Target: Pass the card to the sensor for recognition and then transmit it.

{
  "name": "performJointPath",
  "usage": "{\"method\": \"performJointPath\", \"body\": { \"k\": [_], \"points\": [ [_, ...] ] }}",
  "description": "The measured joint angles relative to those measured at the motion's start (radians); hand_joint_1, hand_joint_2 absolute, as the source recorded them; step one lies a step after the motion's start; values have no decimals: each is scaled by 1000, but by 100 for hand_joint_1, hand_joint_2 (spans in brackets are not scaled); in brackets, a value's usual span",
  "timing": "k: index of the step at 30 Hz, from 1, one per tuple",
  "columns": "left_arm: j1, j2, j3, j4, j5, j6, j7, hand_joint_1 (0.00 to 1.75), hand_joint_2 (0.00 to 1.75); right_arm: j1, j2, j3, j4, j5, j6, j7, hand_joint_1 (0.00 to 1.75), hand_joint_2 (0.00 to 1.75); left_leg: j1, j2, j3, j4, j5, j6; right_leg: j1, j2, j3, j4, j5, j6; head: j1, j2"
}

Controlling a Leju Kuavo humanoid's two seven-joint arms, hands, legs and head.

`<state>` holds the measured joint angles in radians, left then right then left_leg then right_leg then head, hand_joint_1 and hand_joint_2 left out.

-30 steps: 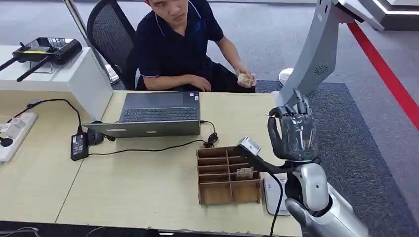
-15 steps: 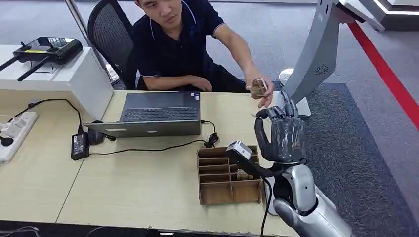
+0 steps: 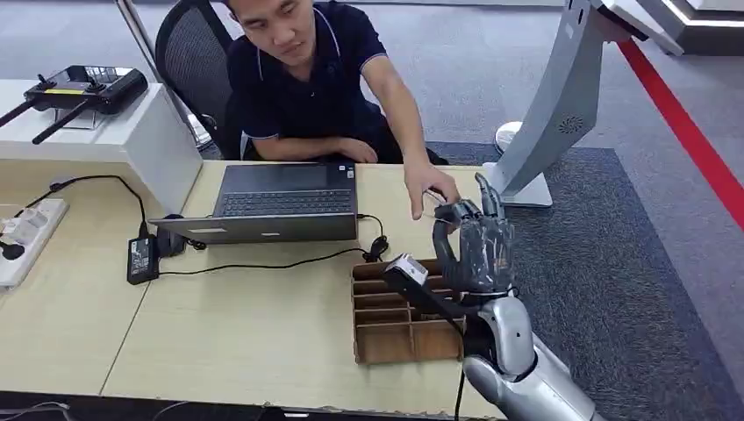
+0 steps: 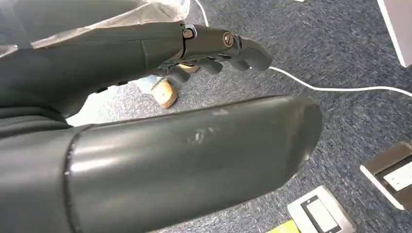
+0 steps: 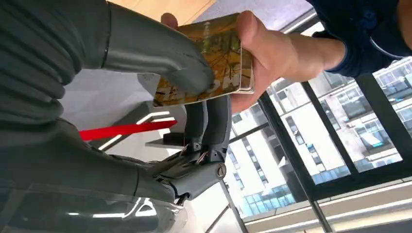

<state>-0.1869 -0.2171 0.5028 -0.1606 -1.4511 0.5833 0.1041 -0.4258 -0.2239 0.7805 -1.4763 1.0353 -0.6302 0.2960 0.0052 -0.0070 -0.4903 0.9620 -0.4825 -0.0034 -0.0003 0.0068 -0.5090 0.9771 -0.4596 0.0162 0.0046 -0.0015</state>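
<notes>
My right hand (image 3: 474,241) is raised upright above the wooden divider box (image 3: 386,338) at the table's right side. A person seated behind the table reaches a hand (image 3: 430,193) to it. In the right wrist view a brown and yellow patterned card (image 5: 209,58) sits between my thumb (image 5: 160,53), which presses on its face, and my fingers (image 5: 209,121) behind it. The person's hand (image 5: 272,53) still grips the card's other end. My left hand (image 4: 194,43) hangs over grey carpet, fingers stretched out and holding nothing.
An open laptop (image 3: 281,197) stands at the table's far middle, its cable running to a power adapter. The power adapter (image 3: 140,259) and a power strip (image 3: 22,237) lie at the left. A grey slanted stand (image 3: 553,105) rises at the far right.
The person's hand has carried the card from near the lap over to my right hand. My right hand has shifted left, and its thumb now lies on the card.
</notes>
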Motion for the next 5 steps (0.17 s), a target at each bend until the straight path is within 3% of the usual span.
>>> {"method": "performJointPath", "body": {
  "k": [5],
  "points": [
    [1,0,-5,0,0,0,0,0,0,-1,8,0,21,-1,0,0,175,175,0,-1,0,0,0,0,0,-1,0,0,0,0,0,0]
  ]
}}
